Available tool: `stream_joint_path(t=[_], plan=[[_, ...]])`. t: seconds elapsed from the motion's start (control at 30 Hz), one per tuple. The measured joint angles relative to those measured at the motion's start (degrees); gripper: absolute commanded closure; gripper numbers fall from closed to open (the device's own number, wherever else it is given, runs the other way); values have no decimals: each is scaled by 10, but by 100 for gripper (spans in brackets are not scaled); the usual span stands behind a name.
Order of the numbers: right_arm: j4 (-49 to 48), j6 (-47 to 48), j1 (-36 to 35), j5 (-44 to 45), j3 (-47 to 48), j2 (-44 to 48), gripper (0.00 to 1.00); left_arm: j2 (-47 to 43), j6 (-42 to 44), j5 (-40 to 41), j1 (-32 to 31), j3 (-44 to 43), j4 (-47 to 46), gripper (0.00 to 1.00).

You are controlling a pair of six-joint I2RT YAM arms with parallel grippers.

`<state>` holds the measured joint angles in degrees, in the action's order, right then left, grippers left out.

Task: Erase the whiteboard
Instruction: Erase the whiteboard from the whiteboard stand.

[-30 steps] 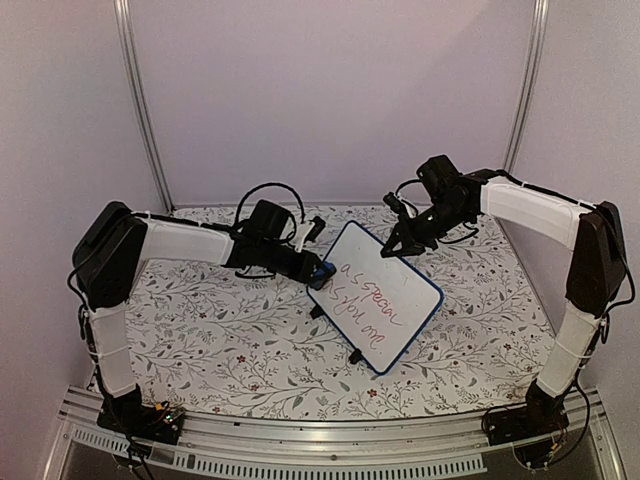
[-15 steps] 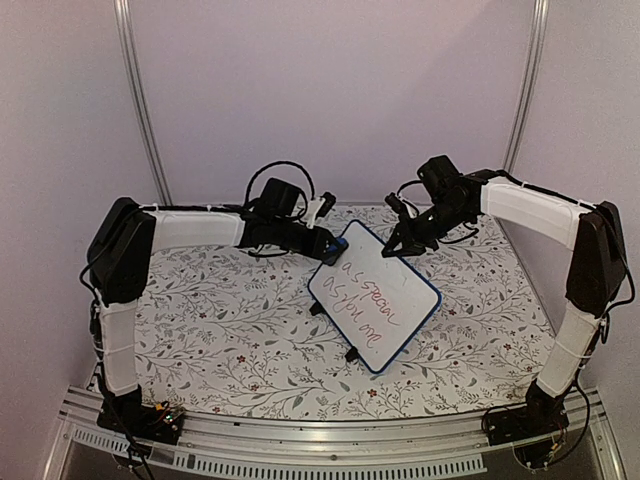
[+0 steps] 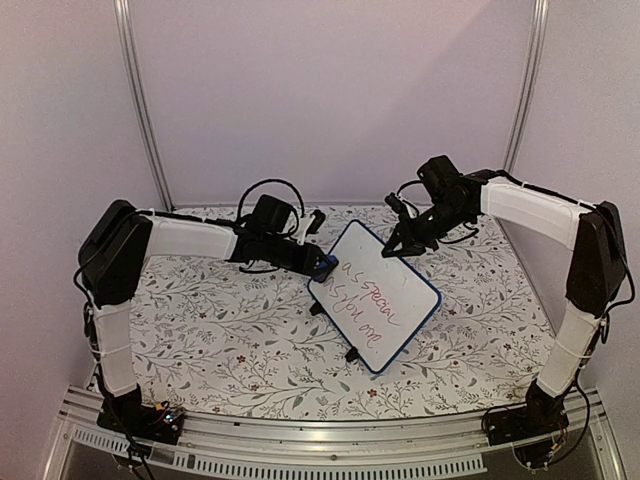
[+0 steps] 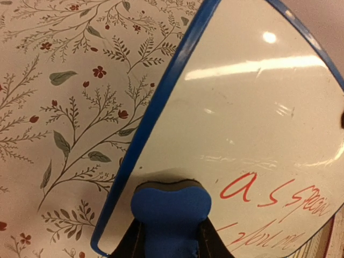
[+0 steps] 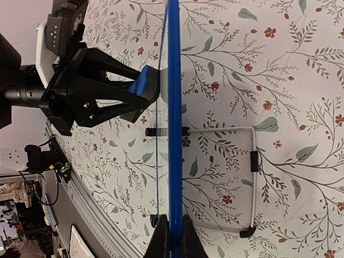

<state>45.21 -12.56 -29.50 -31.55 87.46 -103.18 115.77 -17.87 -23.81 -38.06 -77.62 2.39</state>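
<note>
The whiteboard (image 3: 385, 285) stands tilted on the table, white with a dark blue frame (image 5: 174, 97), with red handwriting (image 4: 269, 201) across its face (image 4: 252, 118). My left gripper (image 3: 318, 266) (image 4: 169, 239) is shut on a blue eraser block (image 4: 169, 212) (image 5: 143, 85). The block's pad presses on the board's face near the left edge, just left of the writing. At the board's top far edge, my right gripper (image 3: 401, 246) (image 5: 173, 235) is shut on the frame, which it sees edge-on.
A white wire stand (image 5: 252, 161) with black feet props the board from behind. The table (image 3: 220, 340) wears a floral cloth. A metal rail (image 3: 300, 440) runs along the near edge, and grey walls close in the back and sides.
The left gripper carried the eraser up toward the board's far left corner, then back down along the left edge. The red writing looks unchanged. The right arm stayed still.
</note>
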Motion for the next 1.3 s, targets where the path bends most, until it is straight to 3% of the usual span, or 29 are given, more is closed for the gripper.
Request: stream_joint_path(t=[0.53,1.0,1.3], plan=[[0,4,0,-1,0,0,100,-10,-1,-10,7,34,-3,100],[-7,15,-5,-3,0,0,100,-10,70,-3,-22,-45,28,100],[-7,13,-4,-2,-1,0,100,-10,93,40,-43,-40,31,100]])
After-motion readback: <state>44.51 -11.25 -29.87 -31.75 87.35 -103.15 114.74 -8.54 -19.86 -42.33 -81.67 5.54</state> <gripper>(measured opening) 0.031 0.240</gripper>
